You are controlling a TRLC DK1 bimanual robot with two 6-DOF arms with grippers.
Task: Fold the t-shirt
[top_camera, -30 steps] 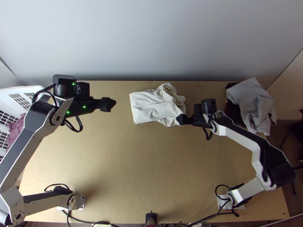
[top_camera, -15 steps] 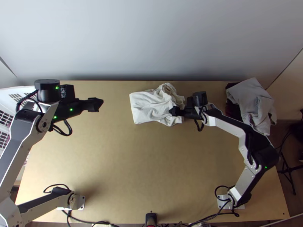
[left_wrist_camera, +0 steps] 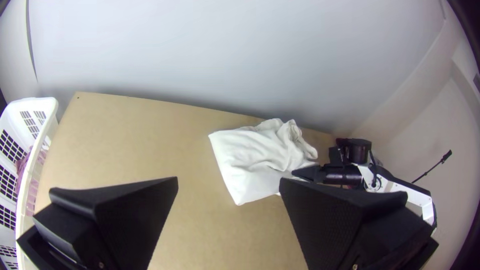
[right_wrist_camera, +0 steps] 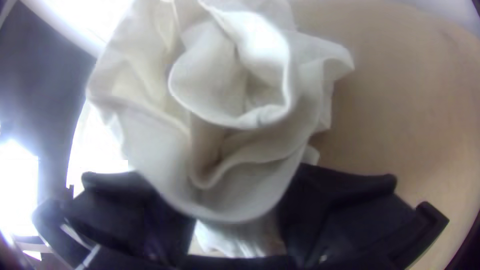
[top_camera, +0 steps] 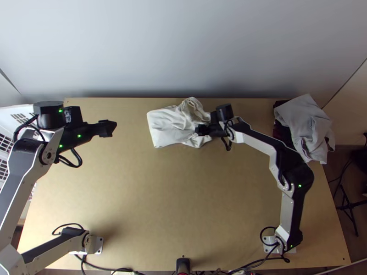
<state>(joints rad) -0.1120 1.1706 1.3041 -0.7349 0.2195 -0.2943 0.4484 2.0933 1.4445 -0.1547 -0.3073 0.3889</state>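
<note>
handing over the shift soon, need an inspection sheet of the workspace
Surface: light wooden table; spills, nothing seen
Job's things: white shirt partly flat, bunched at its right side
Clutter: grey cloth over a dark cloth, far right corner
Left claw: open, away from the shirt
Right claw: at the shirt's bunched side
Cables: loose along the near side
Surroundings: wall behind; basket with purple cloth at the left

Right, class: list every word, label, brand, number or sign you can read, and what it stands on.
Nothing here can be read.
Left arm's black wrist housing: pale marking, too small to read.
T-shirt: no lettering that I can make out.
</note>
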